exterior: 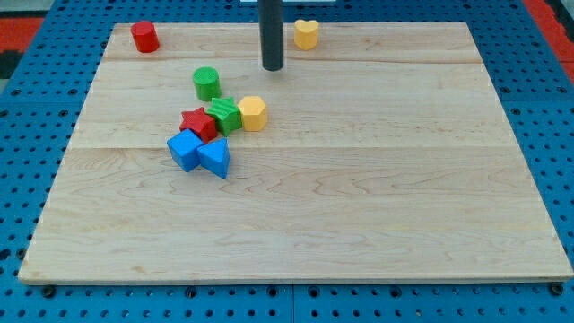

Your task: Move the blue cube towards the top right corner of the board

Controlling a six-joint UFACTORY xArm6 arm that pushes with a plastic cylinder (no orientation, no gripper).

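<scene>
The blue cube (185, 150) sits left of the board's middle, touching a blue triangular block (215, 157) on its right and a red star block (198, 123) above it. My tip (273, 67) is near the view's top, up and to the right of the cluster, well apart from the blue cube. It touches no block.
A green star-like block (224, 116) and a yellow hexagonal block (253, 113) join the cluster. A green cylinder (206, 82) stands above them. A red cylinder (144, 37) is at the top left, a yellow heart block (307, 34) at top centre. The wooden board (377, 197) lies on a blue pegboard.
</scene>
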